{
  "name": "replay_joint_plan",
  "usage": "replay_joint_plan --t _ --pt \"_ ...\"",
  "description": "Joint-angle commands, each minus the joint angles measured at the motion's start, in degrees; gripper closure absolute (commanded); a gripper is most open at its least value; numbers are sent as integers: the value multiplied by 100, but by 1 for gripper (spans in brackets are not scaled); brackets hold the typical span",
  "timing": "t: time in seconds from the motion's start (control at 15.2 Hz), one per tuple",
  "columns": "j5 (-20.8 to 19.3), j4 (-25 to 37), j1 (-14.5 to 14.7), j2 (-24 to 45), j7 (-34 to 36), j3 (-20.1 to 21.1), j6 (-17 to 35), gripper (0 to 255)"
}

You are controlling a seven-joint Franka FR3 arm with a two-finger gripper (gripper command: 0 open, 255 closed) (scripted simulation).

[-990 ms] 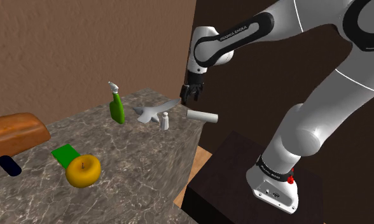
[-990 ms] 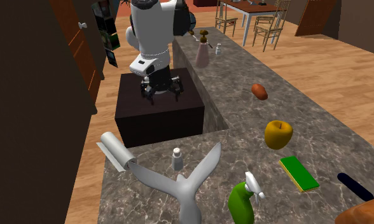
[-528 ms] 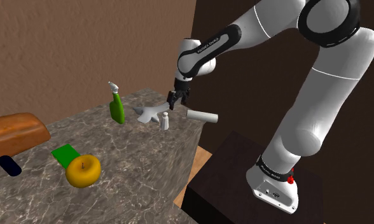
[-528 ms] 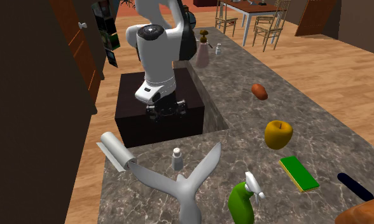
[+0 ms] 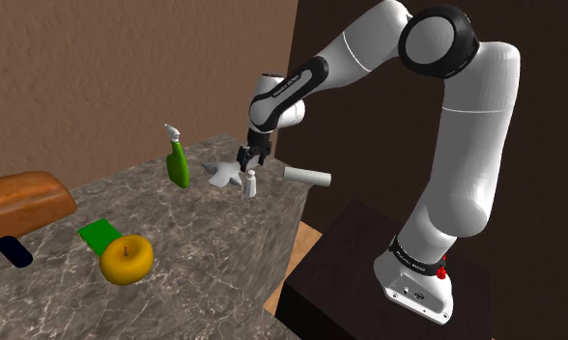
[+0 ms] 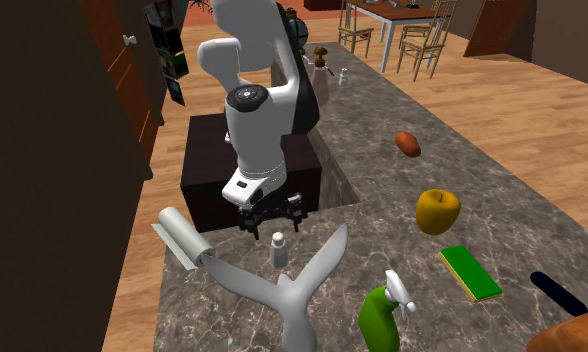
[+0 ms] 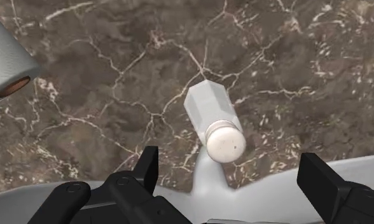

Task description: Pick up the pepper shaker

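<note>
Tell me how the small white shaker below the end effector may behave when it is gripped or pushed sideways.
The shaker stands upright, tall and narrow, so a sideways push would probably tip it. Its body looks faceted, so once down it may roll little. It is small against the open end effector, so it is probably light.

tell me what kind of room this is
Most likely a home kitchen opening onto a dining area: a long dark marble-patterned counter carries a yellow apple and a green spray bottle, and a wooden dining table with chairs stands beyond it.
</note>
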Motion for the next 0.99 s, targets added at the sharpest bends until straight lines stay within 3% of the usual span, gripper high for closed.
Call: replay_joint_plan --t 0.0,0.4,0.46,0.92 --pt "24 44 0 166 -19 15 135 0" --pt "74 41 -15 446 -76 43 417 0" --pt "75 49 -19 456 -81 42 419 255" --pt "76 42 -21 449 -84 42 419 255"
